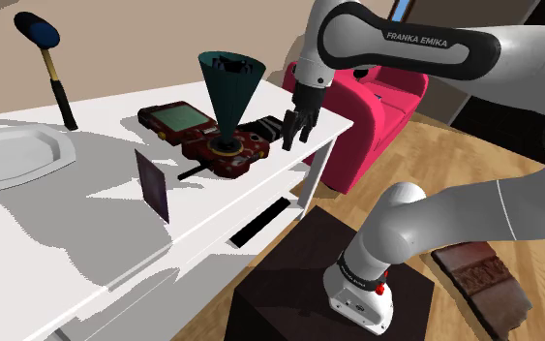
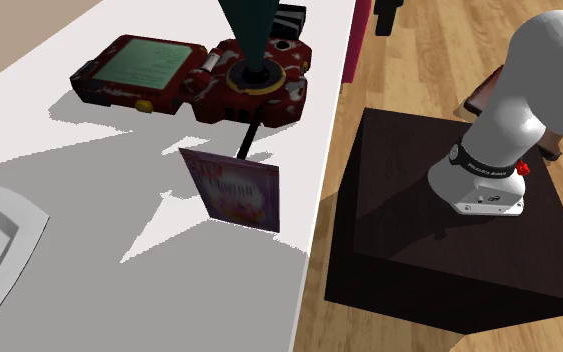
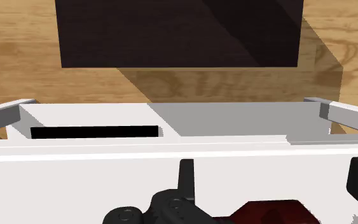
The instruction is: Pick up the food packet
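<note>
Bright light; hard jagged shadows on table point(image 1: 67, 218) (render-sharp).

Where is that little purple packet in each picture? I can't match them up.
Shoulder view: packet stands upright on the white table, left of centre, in front of the red gadget.
Second exterior view: packet mid-picture, near the table's edge.
Wrist view: it faces over the table toward the stand.
Shared landmark: the dark stand beside the table.

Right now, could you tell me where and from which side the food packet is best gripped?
Probably its top edge, coming down from above and pinching across the two broad faces: the food packet stands upright and thin on the white table, its top edge free.
</note>
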Robot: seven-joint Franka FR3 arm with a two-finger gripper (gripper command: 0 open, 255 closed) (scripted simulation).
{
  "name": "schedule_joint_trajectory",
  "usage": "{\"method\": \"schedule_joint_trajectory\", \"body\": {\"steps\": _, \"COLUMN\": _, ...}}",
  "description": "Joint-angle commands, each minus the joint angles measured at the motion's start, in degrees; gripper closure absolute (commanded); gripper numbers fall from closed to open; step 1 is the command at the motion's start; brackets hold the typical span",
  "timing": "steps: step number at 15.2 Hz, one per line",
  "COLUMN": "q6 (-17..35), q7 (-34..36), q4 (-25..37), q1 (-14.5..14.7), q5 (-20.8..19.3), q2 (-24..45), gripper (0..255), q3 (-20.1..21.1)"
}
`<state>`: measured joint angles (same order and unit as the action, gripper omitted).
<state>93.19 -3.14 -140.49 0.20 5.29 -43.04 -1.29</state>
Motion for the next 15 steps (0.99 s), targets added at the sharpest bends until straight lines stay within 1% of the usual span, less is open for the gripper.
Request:
{"method": "schedule_joint_trajectory", "body": {"steps": 1, "q6": 0.0, "q7": 0.0, "q4": 0.0, "q1": 0.0, "q5": 0.0, "q2": 0.0, "gripper": 0, "q3": 0.0}}
{"method": "schedule_joint_trajectory", "body": {"steps": 8, "q6": 1.3, "q7": 10.2, "q4": 7.2, "q1": 3.2, "q5": 4.5, "q2": 8.2, "gripper": 0, "q3": 8.8}}
{"method": "schedule_joint_trajectory", "body": {"steps": 12, "q6": 1.9, "q7": 15.9, "q4": 12.7, "q1": 4.3, "q5": 5.7, "q2": 14.2, "gripper": 0, "q3": 13.4}}
{"method": "schedule_joint_trajectory", "body": {"steps": 15, "q6": 2.2, "q7": 20.4, "q4": 17.6, "q1": 5.0, "q5": 5.9, "q2": 19.2, "gripper": 0, "q3": 16.7}}
